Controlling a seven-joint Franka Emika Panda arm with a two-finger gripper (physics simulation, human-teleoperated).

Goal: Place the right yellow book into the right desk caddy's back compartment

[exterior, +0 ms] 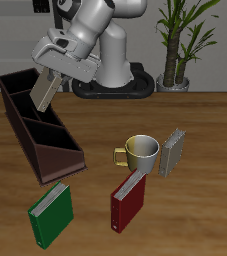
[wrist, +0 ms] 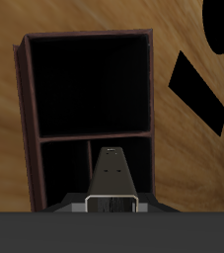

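Note:
My gripper (exterior: 52, 73) is shut on the right yellow book (exterior: 45, 92), a thin tan book that hangs tilted above the far part of the right desk caddy (exterior: 37, 140). The caddy is a long dark maroon organiser, and the book stays clear of its walls. The back compartment (exterior: 16, 92) is a small dark middle section, just below the book's lower end. In the wrist view the book (wrist: 112, 176) shows edge-on from my gripper (wrist: 112, 204), over the caddy's divided middle section (wrist: 64, 173), with the large dark end compartment (wrist: 89, 84) beyond it.
A second tan book (exterior: 172, 152) stands upright beside a yellowish mug (exterior: 142, 152). A red book (exterior: 130, 200) leans near the mug and a green book (exterior: 52, 212) lies by the front edge. A potted plant (exterior: 180, 45) stands at the back.

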